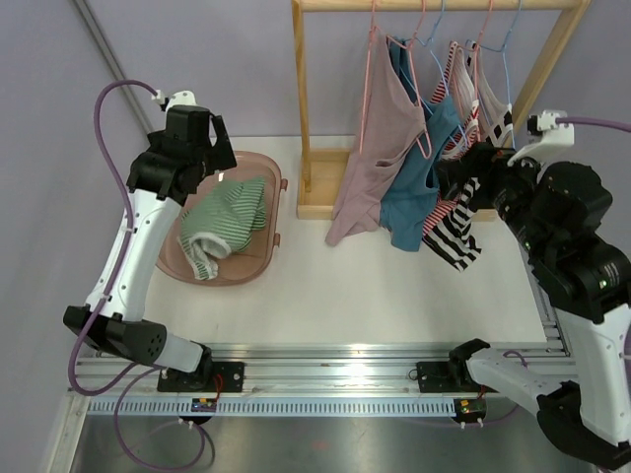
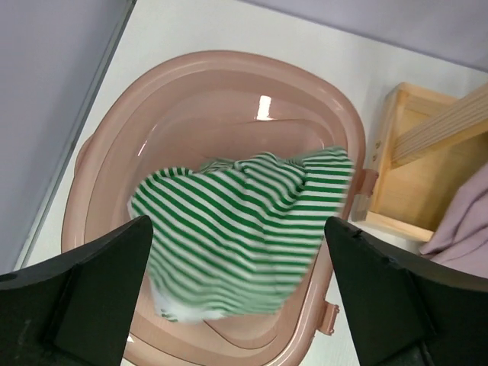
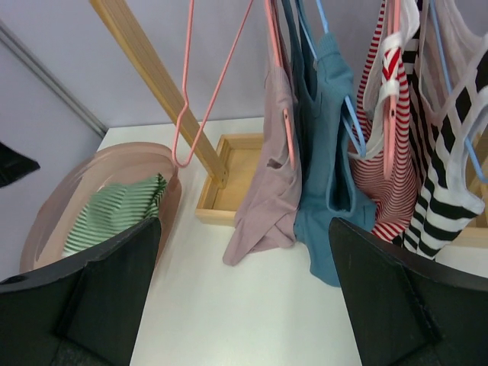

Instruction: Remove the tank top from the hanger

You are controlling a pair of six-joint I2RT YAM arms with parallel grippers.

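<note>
Several tank tops hang on hangers from a wooden rack (image 1: 306,89): a mauve one (image 1: 370,163), a teal one (image 1: 419,192), a red-striped one (image 3: 381,175) and a black-and-white striped one (image 1: 455,236). An empty pink hanger (image 3: 200,99) hangs left of the mauve top (image 3: 267,191). A green-striped tank top (image 1: 229,219) lies in the pink basin (image 1: 281,202), blurred in the left wrist view (image 2: 244,221). My left gripper (image 2: 236,290) is open and empty above the basin. My right gripper (image 3: 244,290) is open and empty, in front of the hanging tops, close to the striped ones.
The rack's wooden base tray (image 1: 320,182) stands right of the basin and shows in the left wrist view (image 2: 412,175). The basin rim (image 2: 229,61) has a handle tab on its right side. A purple wall rises behind. A metal rail (image 1: 325,370) runs along the near edge.
</note>
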